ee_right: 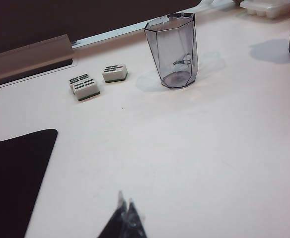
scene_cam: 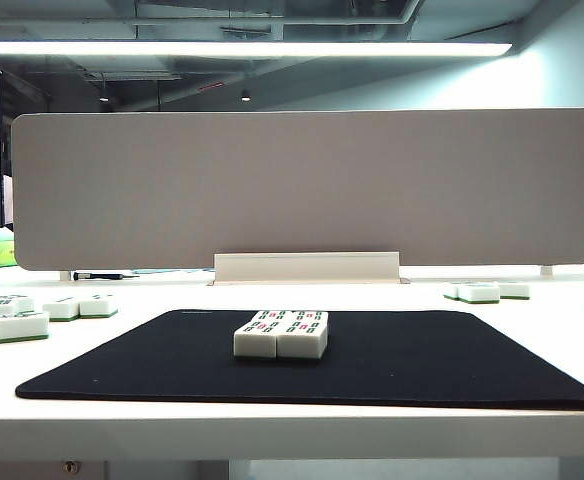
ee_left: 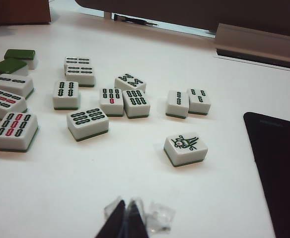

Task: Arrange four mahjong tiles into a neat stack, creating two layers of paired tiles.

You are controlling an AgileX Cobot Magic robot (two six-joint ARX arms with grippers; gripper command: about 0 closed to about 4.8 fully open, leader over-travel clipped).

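Leftmost on the white desk [scene_cam: 292,425], a scatter of loose tiles [scene_cam: 22,325] lies face up off the mat; the left wrist view shows many more of them, among them a bird-marked tile [ee_left: 185,148] set apart from the rest and two green-backed tiles [ee_left: 13,60] turned face down. The left gripper [ee_left: 125,218] hangs above bare desk near this scatter, its jaws clenched together with nothing between them, touching no tile.

At the centre, the black mat [scene_cam: 172,370] carries the four mahjong tiles [scene_cam: 282,333], lying face up in a flat two-by-two block, two in front and two behind, sides touching, all in a single layer. No second layer is built. Behind the mat stands a grey partition panel [scene_cam: 302,185] on a pale foot.

To the right, a few more spare tiles [scene_cam: 487,291] sit off the mat near the panel, with a clear faceted cup [ee_right: 172,49] standing upright further right. The right gripper [ee_right: 126,218] hovers over bare desk between the mat's corner and the cup, well apart from both, its jaws pressed closed and holding nothing.
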